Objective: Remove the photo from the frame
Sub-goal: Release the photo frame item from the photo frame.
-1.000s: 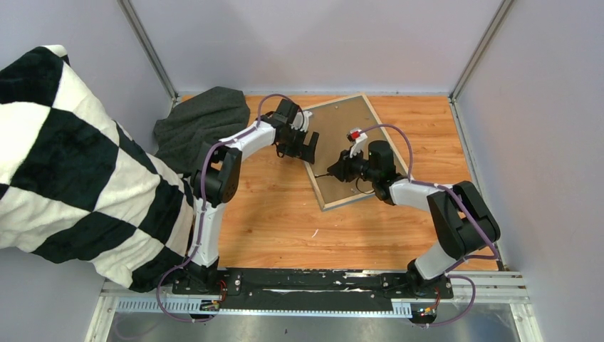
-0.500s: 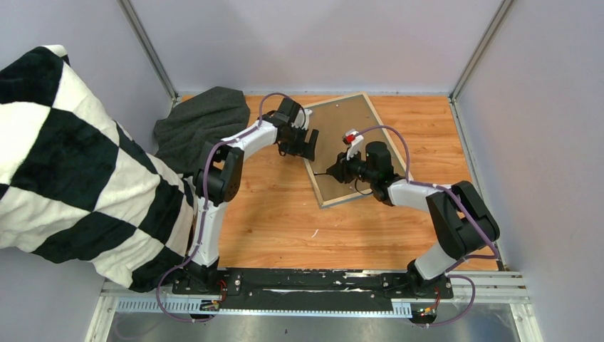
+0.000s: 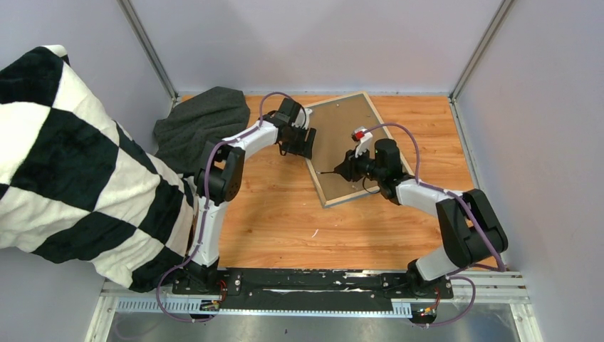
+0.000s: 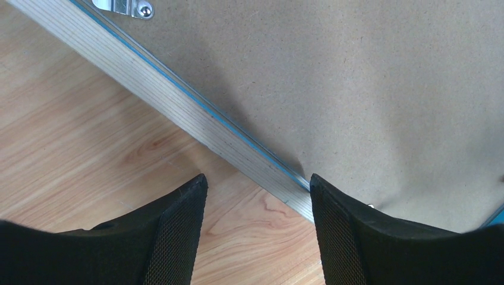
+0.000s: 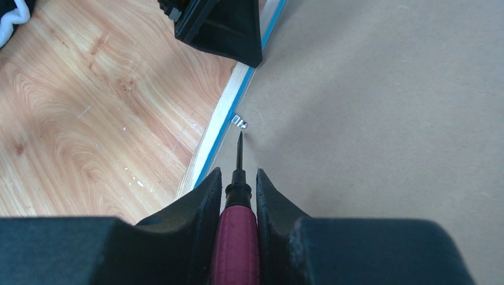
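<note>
At twelve o'clock off the tip of the screwdriver [image 5: 236, 237] sits the clip [image 5: 239, 122]; the right gripper [image 5: 237, 176], pinching that tool, should pry gently while the left gripper [image 4: 257, 179], fingers [image 4: 172, 237] spread, braces the frame [image 4: 196, 127].

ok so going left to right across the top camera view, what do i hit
checkered blanket → dark grey cloth → left gripper → screwdriver → right gripper, which holds it. the frame lies under both grippers, so it has no clear place in the order

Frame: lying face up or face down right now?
Face down: the frame shows its pale wood back edge, with the brown backing board uppermost.
</note>
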Controlling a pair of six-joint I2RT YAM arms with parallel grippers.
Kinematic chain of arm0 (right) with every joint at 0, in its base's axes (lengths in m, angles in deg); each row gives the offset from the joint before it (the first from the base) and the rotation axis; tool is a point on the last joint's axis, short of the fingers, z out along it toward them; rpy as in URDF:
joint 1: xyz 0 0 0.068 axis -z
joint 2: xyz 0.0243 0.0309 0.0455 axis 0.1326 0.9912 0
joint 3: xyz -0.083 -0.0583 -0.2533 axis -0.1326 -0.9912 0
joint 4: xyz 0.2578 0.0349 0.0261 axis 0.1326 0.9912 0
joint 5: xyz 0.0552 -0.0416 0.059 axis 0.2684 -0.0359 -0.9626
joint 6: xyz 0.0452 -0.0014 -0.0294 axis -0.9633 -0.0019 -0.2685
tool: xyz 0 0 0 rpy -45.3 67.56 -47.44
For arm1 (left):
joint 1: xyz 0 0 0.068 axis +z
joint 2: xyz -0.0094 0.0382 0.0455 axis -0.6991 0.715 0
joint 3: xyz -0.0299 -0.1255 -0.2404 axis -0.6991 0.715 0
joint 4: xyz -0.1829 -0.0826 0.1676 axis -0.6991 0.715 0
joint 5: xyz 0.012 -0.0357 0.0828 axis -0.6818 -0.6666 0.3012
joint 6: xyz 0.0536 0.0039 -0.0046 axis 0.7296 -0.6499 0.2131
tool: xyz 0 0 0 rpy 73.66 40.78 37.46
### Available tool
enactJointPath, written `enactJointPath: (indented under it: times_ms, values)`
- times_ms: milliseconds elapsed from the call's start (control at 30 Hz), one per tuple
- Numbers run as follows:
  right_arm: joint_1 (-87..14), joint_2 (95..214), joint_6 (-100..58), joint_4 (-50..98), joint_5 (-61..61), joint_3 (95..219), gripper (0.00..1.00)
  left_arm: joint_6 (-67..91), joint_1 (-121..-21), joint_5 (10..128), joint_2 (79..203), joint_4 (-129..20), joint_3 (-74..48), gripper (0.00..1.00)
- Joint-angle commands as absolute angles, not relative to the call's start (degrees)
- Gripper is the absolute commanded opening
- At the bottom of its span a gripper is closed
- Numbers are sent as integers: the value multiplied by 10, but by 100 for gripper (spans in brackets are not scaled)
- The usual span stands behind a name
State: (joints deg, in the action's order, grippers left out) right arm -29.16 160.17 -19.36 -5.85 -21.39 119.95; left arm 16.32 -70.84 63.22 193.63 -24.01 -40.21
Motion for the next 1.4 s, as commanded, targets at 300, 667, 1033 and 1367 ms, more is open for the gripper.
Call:
enactJointPath:
  times_ms: [300,667,1033,1367]
  values:
    - [-282,1584,-169,-42,-212,1202,0,176,-712,651,2003,-194,-386,64]
    - [-292,1617,-182,-62,-229,1204,0,177,-712,650,2000,-197,-383,65]
    - [-299,1644,-190,-78,-257,1212,0,177,-712,645,2000,-197,-383,65]
    - [-299,1607,-210,-108,-281,1197,0,179,-712,648,1995,-199,-379,64]
